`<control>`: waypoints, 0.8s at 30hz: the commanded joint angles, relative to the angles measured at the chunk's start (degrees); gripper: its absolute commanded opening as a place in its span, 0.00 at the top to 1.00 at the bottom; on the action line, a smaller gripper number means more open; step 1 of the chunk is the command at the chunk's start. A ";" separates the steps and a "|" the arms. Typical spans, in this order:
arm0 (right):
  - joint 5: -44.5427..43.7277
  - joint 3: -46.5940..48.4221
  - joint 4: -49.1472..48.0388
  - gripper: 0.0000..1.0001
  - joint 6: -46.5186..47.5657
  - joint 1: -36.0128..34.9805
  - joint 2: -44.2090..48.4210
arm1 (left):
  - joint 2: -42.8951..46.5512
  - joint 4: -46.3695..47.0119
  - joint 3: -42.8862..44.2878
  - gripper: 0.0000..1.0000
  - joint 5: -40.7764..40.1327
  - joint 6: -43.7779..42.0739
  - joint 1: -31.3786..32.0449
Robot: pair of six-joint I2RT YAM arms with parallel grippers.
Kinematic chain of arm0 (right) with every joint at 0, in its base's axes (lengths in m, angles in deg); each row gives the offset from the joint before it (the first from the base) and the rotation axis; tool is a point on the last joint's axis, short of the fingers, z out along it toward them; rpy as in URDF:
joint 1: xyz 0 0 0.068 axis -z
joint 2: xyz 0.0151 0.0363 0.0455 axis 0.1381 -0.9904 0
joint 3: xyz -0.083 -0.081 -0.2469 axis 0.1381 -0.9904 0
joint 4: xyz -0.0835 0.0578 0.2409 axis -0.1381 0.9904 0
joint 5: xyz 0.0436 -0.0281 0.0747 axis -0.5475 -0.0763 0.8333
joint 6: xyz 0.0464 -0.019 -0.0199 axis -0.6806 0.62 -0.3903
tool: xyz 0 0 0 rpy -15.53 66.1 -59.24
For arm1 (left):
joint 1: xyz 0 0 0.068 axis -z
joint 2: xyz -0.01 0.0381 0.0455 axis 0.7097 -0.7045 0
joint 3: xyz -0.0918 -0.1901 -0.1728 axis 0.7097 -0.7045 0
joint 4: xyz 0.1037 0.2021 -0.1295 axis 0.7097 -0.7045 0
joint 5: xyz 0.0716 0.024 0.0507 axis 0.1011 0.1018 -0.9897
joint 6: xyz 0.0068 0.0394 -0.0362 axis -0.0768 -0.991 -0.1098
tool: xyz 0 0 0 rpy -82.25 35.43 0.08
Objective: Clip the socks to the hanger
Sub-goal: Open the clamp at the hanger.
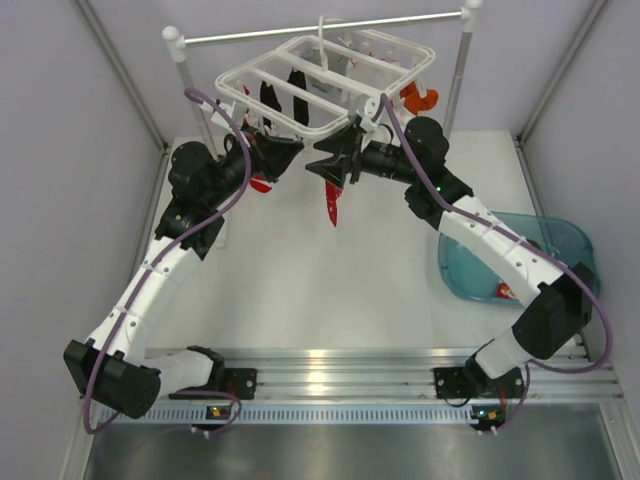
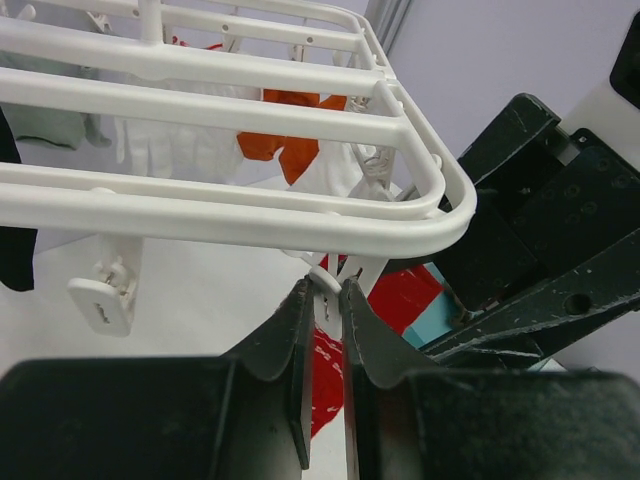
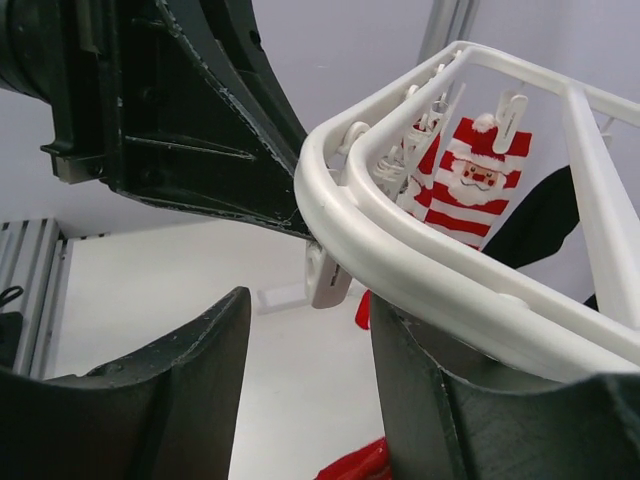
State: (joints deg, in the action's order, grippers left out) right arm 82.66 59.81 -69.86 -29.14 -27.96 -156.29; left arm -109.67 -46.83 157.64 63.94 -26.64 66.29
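from above, both arms meet under the near rim of the hanger (image 1: 300,62), which hangs off the grey rail (image 1: 320,27). a red sock (image 1: 332,205) dangles just below the two grippers, over the table (image 1: 300,290); what holds its top, this view can't tell. dark socks (image 1: 297,95) hang inside the frame, and an orange sock (image 1: 420,98) at the far right corner.

left wrist camera gets the close-up: the left gripper (image 2: 325,300) has its fingers pressed nearly together, pinching a white clip (image 2: 328,285) right under the hanger's corner, red sock showing beneath. the overhead view hides that pinch behind the black fingers.

right wrist camera shows the right gripper (image 3: 310,320) spread wide, the hanger rim crossing just above its right finger, the same clip hanging in the gap. only here: a striped sock (image 3: 475,190) with a santa face, clipped up on the frame.

surface is plain white, pale grey walls (image 1: 80,150) on three sides, a teal bin (image 1: 560,235) at the right edge.
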 commanded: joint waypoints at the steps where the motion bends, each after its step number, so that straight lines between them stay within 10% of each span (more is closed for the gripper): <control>1: -1.28 0.39 -7.09 0.50 0.03 -0.75 -0.89 | 0.68 2.90 2.76 0.98 3.01 -0.46 -0.08; 14: -0.05 0.21 -8.86 0.82 1.51 -1.10 -1.94 | 0.15 1.41 3.56 0.92 3.28 2.78 -0.08; 18: -0.75 -0.49 -7.36 1.00 3.80 -1.54 -1.15 | 0.33 -0.96 4.70 0.72 0.38 5.25 -0.08; 24: -2.95 -0.66 -3.41 1.00 6.96 -2.24 -0.01 | 3.40 -1.49 3.12 0.49 -3.75 6.13 -0.34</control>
State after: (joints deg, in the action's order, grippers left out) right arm 80.98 58.81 -73.77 -24.85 -28.57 -158.06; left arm -109.01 -49.45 159.60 62.52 -21.86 66.19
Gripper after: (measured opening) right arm 0.140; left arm 0.495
